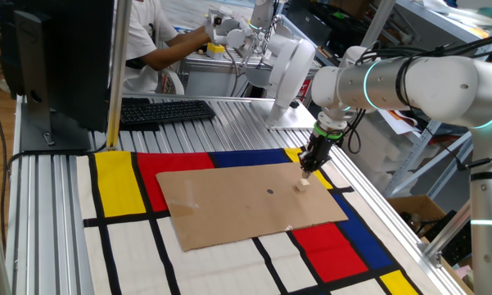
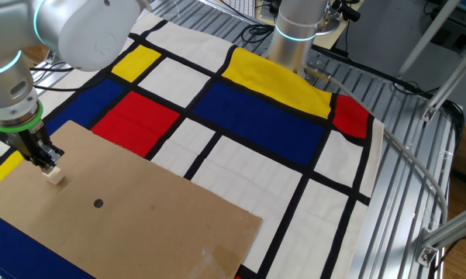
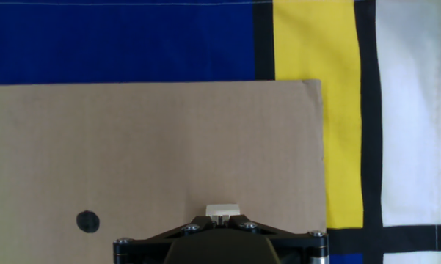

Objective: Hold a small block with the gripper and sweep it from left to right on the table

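Note:
The small block (image 1: 304, 186) is a pale beige cube resting on the brown cardboard sheet (image 1: 229, 205) near its right end. It also shows in the other fixed view (image 2: 56, 177) and in the hand view (image 3: 221, 212), right at my fingertips. The gripper (image 1: 308, 170) points straight down onto the block, and its jaws are closed narrowly on the block's top. It shows in the other fixed view (image 2: 48, 163) too. A small dark dot mark (image 1: 270, 192) lies on the cardboard to the block's left.
The cardboard lies on a mat (image 1: 123, 184) of red, yellow, blue and white rectangles over the slatted table (image 1: 229, 115). A keyboard (image 1: 164, 109) and a monitor (image 1: 57, 57) stand at the back left. A person and another arm's base (image 2: 296, 35) are behind.

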